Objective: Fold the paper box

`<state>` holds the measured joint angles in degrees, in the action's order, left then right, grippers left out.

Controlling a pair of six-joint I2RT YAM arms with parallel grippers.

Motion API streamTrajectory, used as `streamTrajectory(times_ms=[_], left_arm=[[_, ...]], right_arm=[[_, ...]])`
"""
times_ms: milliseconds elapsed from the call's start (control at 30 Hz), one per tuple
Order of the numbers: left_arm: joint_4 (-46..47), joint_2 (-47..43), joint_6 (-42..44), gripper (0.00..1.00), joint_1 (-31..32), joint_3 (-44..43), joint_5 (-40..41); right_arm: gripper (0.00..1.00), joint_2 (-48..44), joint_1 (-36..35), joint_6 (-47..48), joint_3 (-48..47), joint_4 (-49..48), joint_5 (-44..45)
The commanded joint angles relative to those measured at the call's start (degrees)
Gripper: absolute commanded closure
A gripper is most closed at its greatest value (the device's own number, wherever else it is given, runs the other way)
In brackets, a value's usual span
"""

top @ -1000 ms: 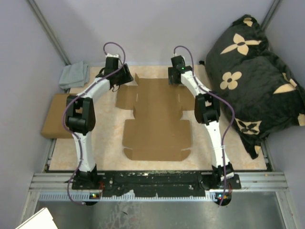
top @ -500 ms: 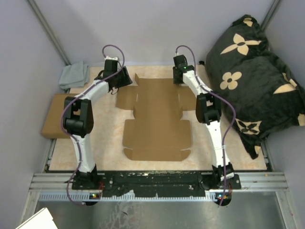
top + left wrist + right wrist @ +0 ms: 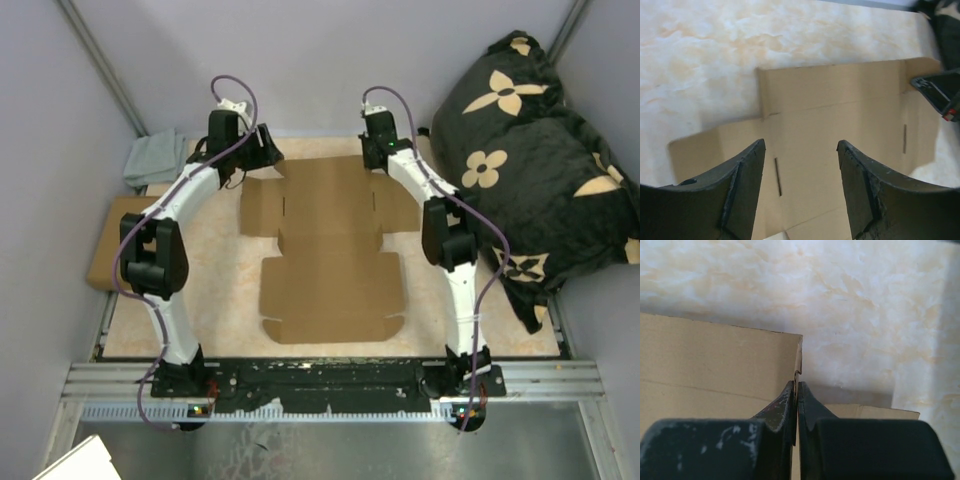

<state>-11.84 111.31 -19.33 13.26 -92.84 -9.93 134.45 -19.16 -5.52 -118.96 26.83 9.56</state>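
The paper box point(image 3: 330, 250) lies as a flat brown die-cut sheet in the middle of the marbled table. My right gripper point(image 3: 375, 158) is at its far right corner. In the right wrist view the gripper point(image 3: 797, 385) is shut, with the thin side edge of the far flap point(image 3: 715, 360) pinched between its fingers. My left gripper point(image 3: 268, 150) hovers over the sheet's far left part. In the left wrist view it point(image 3: 800, 145) stands open above the cardboard point(image 3: 840, 115) and a short slit point(image 3: 778, 176), holding nothing. The right gripper's finger point(image 3: 935, 92) shows at that view's right edge.
A grey cloth point(image 3: 152, 158) lies at the table's back left corner. A brown cardboard piece point(image 3: 115, 255) sits at the left edge. A large black cushion with tan flowers point(image 3: 530, 170) fills the right side. Grey walls close in behind.
My right gripper has closed from open onto the far flap's right edge. My left arm has reached further toward the back. The sheet's far end has shifted slightly.
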Motion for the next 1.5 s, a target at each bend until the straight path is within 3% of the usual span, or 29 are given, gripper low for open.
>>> streamTrajectory(times_ms=[0,133,233,433,500,633,733,933,1233,1467], left_arm=[[-0.95,-1.81,2.02,0.32,0.45,-4.68,-12.00],[3.13,-5.42,1.63,0.28,0.43,-1.98,-15.02],[6.81,-9.22,4.56,0.23,0.46,1.12,-15.53],[8.01,-17.57,15.50,0.18,0.41,5.29,-23.14],[12.14,-21.54,17.51,0.18,0.45,10.50,-26.78],[21.42,-27.73,18.18,0.19,0.45,20.35,-32.70],[22.90,-29.30,18.30,0.20,0.45,22.93,-35.48],[18.08,-30.41,22.80,0.24,1.59,22.60,-36.82],[5.61,-30.84,30.07,0.25,4.86,24.11,-31.52],[3.99,-31.79,30.55,0.28,5.35,26.67,-27.78]], right_arm=[[0.98,-11.43,-2.57,4.10,7.02,-12.18,1.22],[0.98,-17.81,-2.98,3.49,16.41,-16.58,0.08],[0.98,-25.27,-2.99,3.49,29.24,-25.60,-3.75],[0.98,-44.77,-2.99,4.39,61.29,-61.29,-19.12],[0.97,-48.28,-2.99,4.05,67.29,-67.26,-24.85],[0.96,-53.12,-2.99,3.77,71.52,-67.09,-33.42],[0.95,-56.69,-2.99,3.72,75.10,-68.36,-36.44],[0.94,-60.98,-2.98,3.88,78.97,-70.39,-38.50],[0.93,-60.90,-2.99,1.67,80.81,-74.41,-40.78],[0.93,-61.76,-2.99,-0.15,84.40,-78.65,-42.36]])
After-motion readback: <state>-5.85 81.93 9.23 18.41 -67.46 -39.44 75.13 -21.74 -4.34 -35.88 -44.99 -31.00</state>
